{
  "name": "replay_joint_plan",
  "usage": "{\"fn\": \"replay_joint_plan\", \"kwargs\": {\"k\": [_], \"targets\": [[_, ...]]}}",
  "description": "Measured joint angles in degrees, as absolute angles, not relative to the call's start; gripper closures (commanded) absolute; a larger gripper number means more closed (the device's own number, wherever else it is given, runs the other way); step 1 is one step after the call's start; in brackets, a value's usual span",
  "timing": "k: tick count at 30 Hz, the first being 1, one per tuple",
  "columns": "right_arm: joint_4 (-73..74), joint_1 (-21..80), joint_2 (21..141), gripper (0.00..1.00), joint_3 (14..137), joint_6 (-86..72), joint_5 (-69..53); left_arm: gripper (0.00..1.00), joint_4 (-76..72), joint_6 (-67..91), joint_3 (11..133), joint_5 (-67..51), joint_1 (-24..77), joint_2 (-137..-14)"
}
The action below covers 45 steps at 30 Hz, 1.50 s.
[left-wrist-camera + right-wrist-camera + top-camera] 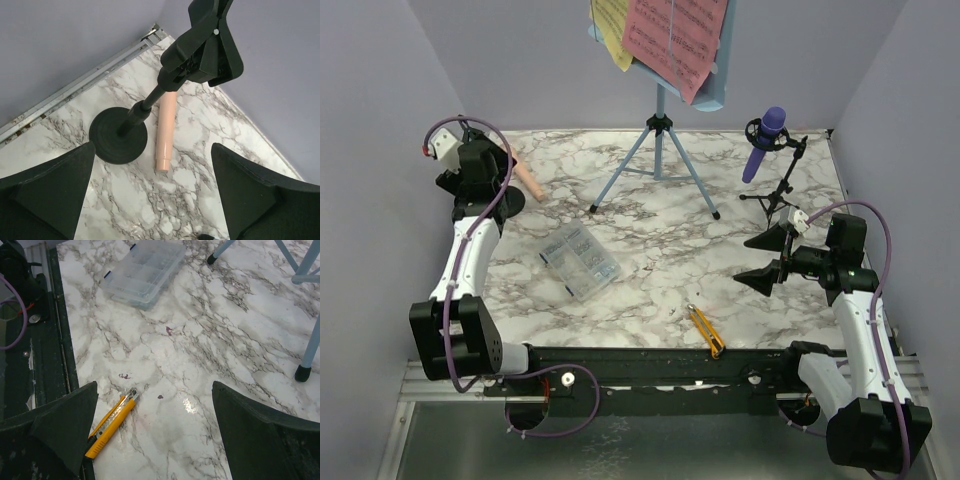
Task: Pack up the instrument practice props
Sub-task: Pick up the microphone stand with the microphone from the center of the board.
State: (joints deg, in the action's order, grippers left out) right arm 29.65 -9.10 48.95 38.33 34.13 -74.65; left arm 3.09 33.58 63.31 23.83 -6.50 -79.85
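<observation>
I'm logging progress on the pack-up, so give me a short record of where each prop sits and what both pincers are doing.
music rack: standing on its tripod, rear centre
pages: pink page and yellow page on the rack
purple microphone: tilted in the right mount, rear right
beige microphone: lying flat beside the left mount, rear left
left mount: upright, clip empty
left pincer: open, empty, above the beige microphone
right pincer: open, empty, near the right mount
other items: clear box, utility knife

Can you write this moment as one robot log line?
left gripper: open, near beige microphone lying by black stand | right gripper: open over table, knife nearby
</observation>
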Motion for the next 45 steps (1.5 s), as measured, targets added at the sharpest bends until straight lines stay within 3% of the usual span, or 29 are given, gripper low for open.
{"fn": "replay_joint_plan", "kwargs": {"k": [9, 20, 29, 45], "targets": [[29.6, -9.1, 48.9, 0.00, 38.2, 34.1, -74.7, 0.01, 5.8, 36.9, 60.8, 19.3, -6.2, -71.8], [29.6, -9.1, 49.1, 0.00, 37.9, 34.1, -74.6, 0.01, 6.6, 36.7, 55.2, 2.8, -6.2, -68.1], [29.6, -9.1, 49.1, 0.00, 37.6, 34.1, -74.5, 0.01, 2.4, 35.1, 49.8, -19.0, -6.2, -66.7], [27.6, -11.0, 51.8, 0.00, 36.2, 33.2, -71.2, 0.01, -1.6, 33.2, 39.6, -34.9, -6.1, -62.4]]}}
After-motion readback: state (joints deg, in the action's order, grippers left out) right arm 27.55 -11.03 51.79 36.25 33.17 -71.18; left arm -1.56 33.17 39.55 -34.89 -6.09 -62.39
